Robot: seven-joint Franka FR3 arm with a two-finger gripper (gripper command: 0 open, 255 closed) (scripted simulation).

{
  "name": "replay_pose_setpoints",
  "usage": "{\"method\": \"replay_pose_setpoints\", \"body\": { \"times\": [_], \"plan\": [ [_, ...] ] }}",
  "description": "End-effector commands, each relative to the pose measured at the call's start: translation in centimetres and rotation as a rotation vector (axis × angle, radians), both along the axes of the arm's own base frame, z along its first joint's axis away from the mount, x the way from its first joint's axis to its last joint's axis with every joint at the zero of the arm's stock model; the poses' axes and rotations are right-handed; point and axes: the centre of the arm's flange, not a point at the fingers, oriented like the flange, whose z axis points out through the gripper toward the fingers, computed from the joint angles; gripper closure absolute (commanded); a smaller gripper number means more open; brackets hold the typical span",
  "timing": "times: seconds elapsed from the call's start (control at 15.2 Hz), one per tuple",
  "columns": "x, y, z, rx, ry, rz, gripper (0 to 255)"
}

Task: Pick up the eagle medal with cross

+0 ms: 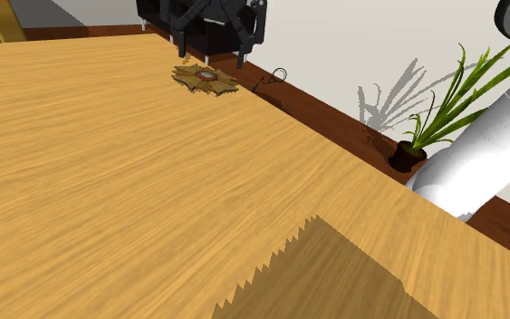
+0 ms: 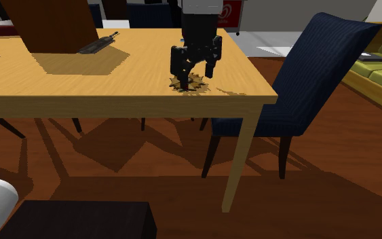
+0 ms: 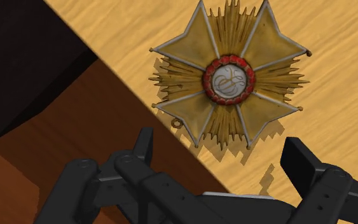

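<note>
The medal point(image 1: 205, 77) is a gold cross on a rayed star with a red ring around a pale centre. It lies flat on the wooden table point(image 1: 108, 181) close to the edge. My black gripper point(image 1: 212, 56) hangs just above it, open, one finger on each side and neither touching. In the second exterior view the gripper point(image 2: 195, 73) points straight down over the medal point(image 2: 189, 85), near the table's point(image 2: 115, 81) front corner. The wrist view has the medal point(image 3: 229, 79) just ahead of the gripper point(image 3: 222, 153), whose fingers point(image 3: 142, 143) stand wide apart.
A dark blue chair point(image 2: 318, 75) stands beside the table's corner. A potted plant point(image 1: 407, 154) sits on the floor past the table edge, near my white arm point(image 1: 479, 163). A brown board point(image 2: 53, 27) and a black object point(image 2: 100, 44) are at the table's far side.
</note>
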Motion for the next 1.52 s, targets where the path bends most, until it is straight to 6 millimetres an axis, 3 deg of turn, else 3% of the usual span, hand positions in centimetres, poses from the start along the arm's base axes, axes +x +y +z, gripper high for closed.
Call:
{"method": "replay_pose_setpoints", "body": {
  "times": [0.0,0.13,0.2,0.79,1.45],
  "plan": [
    [0.0,0.0,-1.1,0.0,0.0,-0.001,0],
    [0.0,0.0,-1.4,0.0,0.0,-0.001,0],
    [0.0,0.0,-1.4,0.0,0.0,-0.001,255],
    [0.0,0.0,-1.4,0.0,0.0,-0.001,255],
    [0.0,0.0,3.9,0.0,0.0,-0.001,255]
  ]
}}
